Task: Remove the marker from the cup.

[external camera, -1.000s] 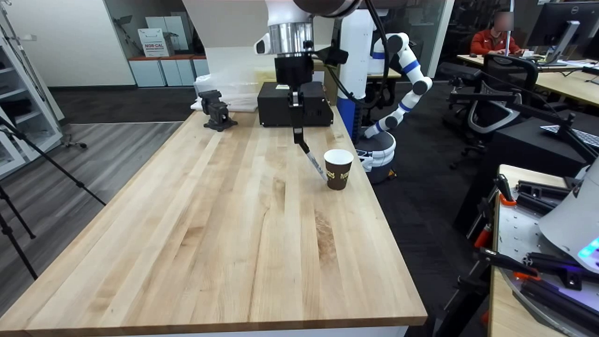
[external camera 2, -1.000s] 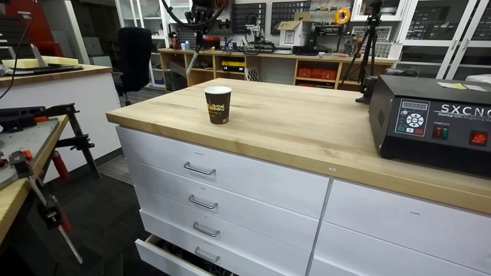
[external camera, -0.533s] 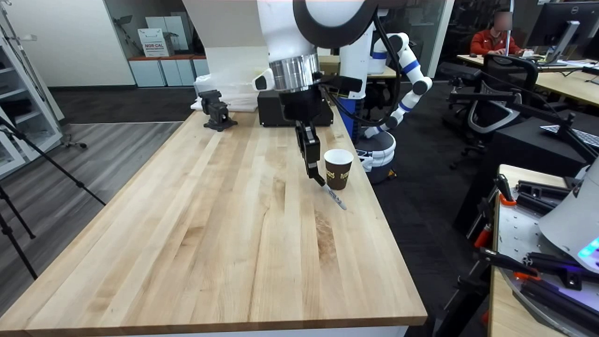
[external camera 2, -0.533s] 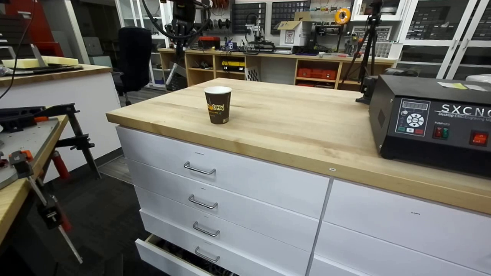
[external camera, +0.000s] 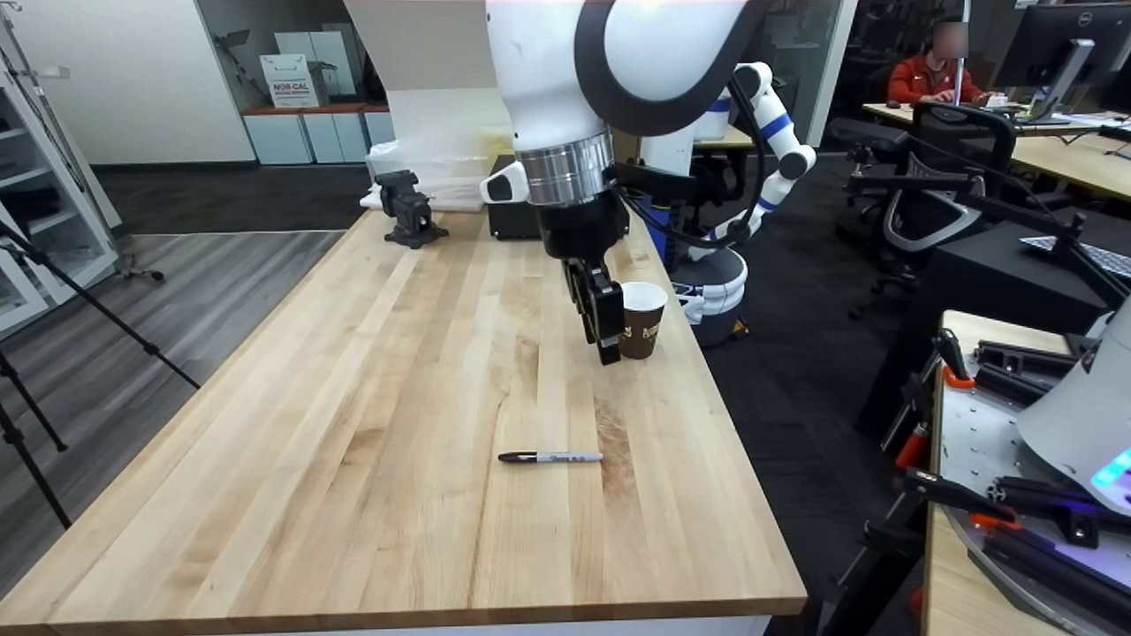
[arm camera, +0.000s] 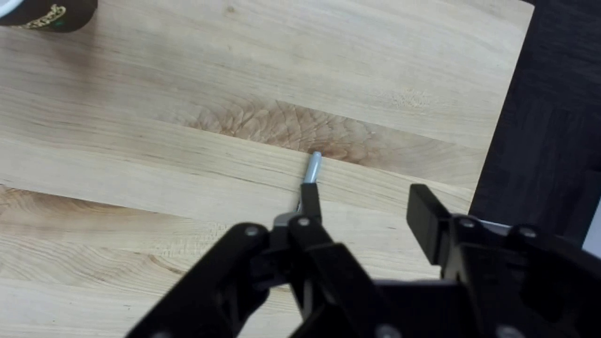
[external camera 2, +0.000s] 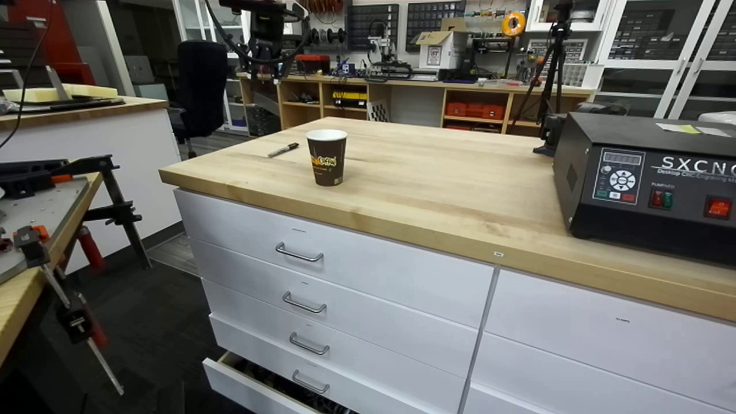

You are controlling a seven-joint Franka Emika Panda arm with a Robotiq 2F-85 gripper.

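The arm (external camera: 541, 84) points its pincer (arm camera: 364, 202) downward, two fingers (arm camera: 425, 220) well apart.

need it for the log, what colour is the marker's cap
The marker's cap is black; an exterior view shows it best.

Wooden tabletop (external camera: 353, 495) sat over white drawers (external camera 2: 345, 276); lowest visible drawer (external camera 2: 236, 388) was partly out. Black SXCNC box (external camera 2: 644, 172) and dark vise (external camera: 408, 212) stood near each other on it. Farther back in an exterior view, dark chair (external camera 2: 201, 80), tripod (external camera 2: 555, 66), long workbench (external camera 2: 489, 88) with yellow case (external camera 2: 349, 99) on its shelf. Red-shirted person (external camera: 919, 81) sat at desk (external camera: 901, 114).
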